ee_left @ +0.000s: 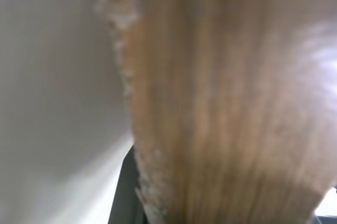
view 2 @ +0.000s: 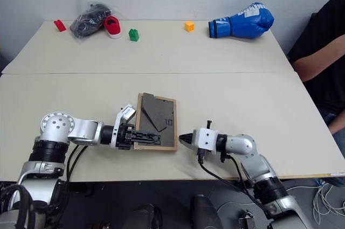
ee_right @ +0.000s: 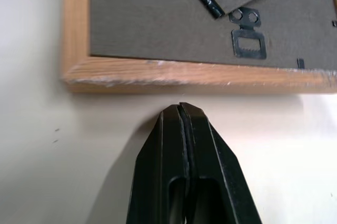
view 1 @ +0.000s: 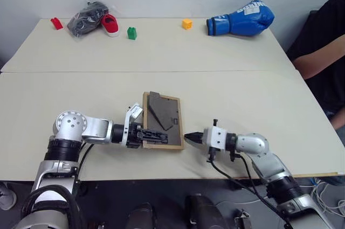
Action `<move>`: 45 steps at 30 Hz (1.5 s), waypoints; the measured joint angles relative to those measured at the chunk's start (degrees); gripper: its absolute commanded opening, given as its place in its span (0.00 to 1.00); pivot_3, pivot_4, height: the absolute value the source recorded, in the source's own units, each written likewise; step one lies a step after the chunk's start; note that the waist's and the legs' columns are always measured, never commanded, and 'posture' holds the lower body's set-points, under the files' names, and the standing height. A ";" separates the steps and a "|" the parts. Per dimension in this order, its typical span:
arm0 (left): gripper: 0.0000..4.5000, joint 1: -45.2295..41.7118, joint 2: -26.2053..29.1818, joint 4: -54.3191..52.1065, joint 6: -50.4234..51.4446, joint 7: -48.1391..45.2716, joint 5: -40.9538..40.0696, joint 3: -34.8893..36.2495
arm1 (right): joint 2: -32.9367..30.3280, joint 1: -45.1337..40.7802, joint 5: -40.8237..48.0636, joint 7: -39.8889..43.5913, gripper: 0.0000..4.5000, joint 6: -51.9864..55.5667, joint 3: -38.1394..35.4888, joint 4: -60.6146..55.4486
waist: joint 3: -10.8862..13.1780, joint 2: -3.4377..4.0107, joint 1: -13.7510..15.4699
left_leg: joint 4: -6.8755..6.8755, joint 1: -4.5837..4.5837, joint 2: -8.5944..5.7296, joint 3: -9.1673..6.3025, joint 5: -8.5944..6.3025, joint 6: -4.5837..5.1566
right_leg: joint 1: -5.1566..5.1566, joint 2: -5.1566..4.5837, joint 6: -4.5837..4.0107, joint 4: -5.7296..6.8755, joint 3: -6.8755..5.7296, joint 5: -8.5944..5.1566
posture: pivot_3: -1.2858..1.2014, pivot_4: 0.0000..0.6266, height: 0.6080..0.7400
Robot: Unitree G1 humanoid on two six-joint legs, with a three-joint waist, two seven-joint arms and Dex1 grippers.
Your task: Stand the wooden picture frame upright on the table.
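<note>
Frame face-down on the table, left gripper biting its edge, right gripper pinched together at the other side.

The wooden picture frame (view 1: 162, 120) lies flat on the table (view 1: 259, 105), dark back board up, on the near panel just this side of the seam. The left gripper (view 1: 146, 136) comes in from the frame's left and its black fingers are clamped over the frame's near left edge, one finger lying across the back board. The right gripper (ee_right: 182, 116) points at the frame's opposite edge, fingers pressed together, tip just short of the wood; whether it touches I can't tell. Far beyond the frame, along the table's back edge, sit a blue boxing glove (view 1: 241, 19), a yellow block (view 1: 187, 23), a green block (view 1: 131, 33) and a red shoe (view 1: 109, 25).
</note>
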 measured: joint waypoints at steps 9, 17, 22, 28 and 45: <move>0.19 14.21 13.05 -23.00 -35.42 -31.03 25.40 -6.96 | -6.96 -5.52 26.66 6.19 0.62 29.48 -9.19 -16.60 | 0.13 0.10 -0.62 | -0.07 0.07 0.09 0.01 0.06 -0.28 | -0.02 0.06 -0.31 -0.17 -0.19 -0.23 | 0.52 0.24 1.00; 0.19 14.97 9.85 -23.62 -46.27 -38.62 35.15 -10.09 | 1.52 -17.83 28.55 2.59 1.00 43.63 -2.36 -18.24 | 0.12 0.08 0.33 | -0.05 -0.12 0.08 -0.11 -0.03 -0.16 | -0.11 0.00 -0.35 0.00 -0.30 -0.29 | 0.52 0.24 1.00; 0.19 14.99 9.36 -23.26 -45.89 -39.43 36.64 -9.52 | 6.94 -21.63 24.24 3.36 1.00 39.40 0.80 -13.74 | 0.11 0.05 0.06 | -0.01 -0.13 0.08 -0.11 -0.07 -0.07 | -0.10 -0.03 -0.33 0.02 -0.38 -0.28 | 0.52 0.24 1.00; 0.19 14.06 9.13 -23.52 -44.54 -40.16 37.72 -9.65 | 9.63 -22.21 22.55 7.01 1.00 36.83 3.18 -12.36 | 0.09 0.03 0.08 | -0.01 -0.13 0.09 -0.18 -0.07 -0.07 | -0.08 -0.08 -0.33 0.04 -0.51 -0.28 | 0.52 0.24 1.00; 0.19 10.73 3.13 -21.82 -12.93 -32.98 24.61 -2.11 | 1.85 -12.39 18.99 16.28 1.00 22.12 0.90 -17.90 | 0.11 -0.01 0.09 | -0.03 -0.21 0.09 -0.39 -0.08 -0.10 | -0.06 -0.12 -0.33 -0.01 -0.79 -0.28 | 0.52 0.24 1.00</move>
